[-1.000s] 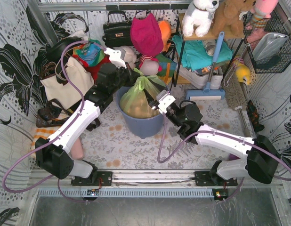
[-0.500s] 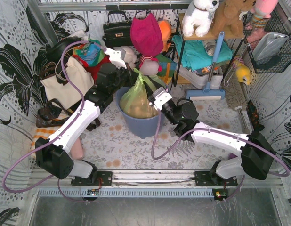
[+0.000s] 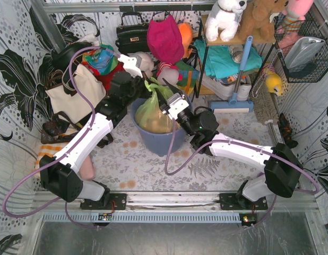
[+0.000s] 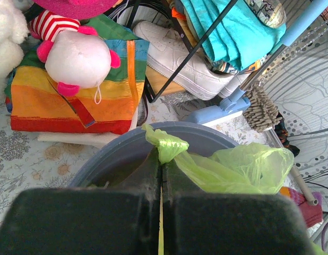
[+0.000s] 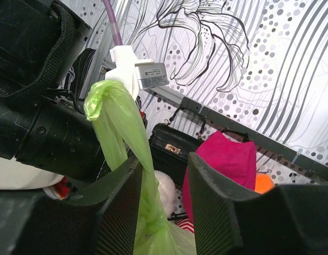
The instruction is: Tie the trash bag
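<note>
The trash bag sits in the round blue-grey bin near the middle of the worktop. Only its top half shows above the rim; the rest is sunk inside the bin, and a brownish mass shows dimly through the plastic.

The left gripper comes in from about 8 o'clock of the bin. From above, its tips are lost between the arm's black body and the green plastic. Its own wrist view settles it: the jaws are pressed together on a thin strip of the bag, a green sliver in the slit and a crumpled ear poking out just past the tips. In that view the blurred finger blocks cover the whole bottom, hiding what lies inside the bin.

The right gripper reaches in from about 4 o'clock. Its jaws stand narrowly apart with the bag's twisted neck running up between them. The twist lies against one finger and clear of the other. The neck's lower end drops out of the bottom of that picture.

There is a small silver label on a white part of the left arm, its print too fine to read. A black handbag carries a little metal plate, equally illegible.
</note>
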`<action>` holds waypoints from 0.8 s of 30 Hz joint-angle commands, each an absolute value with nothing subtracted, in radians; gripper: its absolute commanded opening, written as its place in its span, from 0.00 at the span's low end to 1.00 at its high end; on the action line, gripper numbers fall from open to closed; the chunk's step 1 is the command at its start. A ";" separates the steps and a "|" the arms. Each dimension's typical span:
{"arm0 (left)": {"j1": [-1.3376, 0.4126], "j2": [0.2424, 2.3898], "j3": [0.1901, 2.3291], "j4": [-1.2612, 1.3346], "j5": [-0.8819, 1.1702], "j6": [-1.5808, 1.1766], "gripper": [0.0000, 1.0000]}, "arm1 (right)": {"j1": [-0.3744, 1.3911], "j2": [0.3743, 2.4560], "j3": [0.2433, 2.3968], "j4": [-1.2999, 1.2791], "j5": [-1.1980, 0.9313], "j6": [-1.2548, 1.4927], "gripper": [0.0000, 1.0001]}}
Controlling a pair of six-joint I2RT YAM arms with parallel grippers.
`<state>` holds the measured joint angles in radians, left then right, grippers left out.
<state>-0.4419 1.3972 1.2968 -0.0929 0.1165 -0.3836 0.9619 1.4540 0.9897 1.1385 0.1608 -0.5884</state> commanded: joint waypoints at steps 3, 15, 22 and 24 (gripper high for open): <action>-0.437 1.373 1.302 -0.061 0.136 -0.388 0.00 | 0.969 1.489 1.065 1.176 0.155 -0.594 0.42; -0.439 1.354 1.300 -0.067 0.141 -0.391 0.00 | 0.969 1.572 1.196 1.148 0.151 -0.619 0.49; -0.449 1.353 1.286 -0.063 0.142 -0.394 0.00 | 0.969 1.601 1.247 1.180 0.106 -0.605 0.50; -0.453 1.354 1.282 -0.060 0.142 -0.395 0.00 | 0.968 1.610 1.268 1.190 0.103 -0.604 0.50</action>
<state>-0.4446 1.3762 1.2953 -0.0998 0.1349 -0.3885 0.9619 1.5906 1.2030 1.1301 0.1261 -0.6003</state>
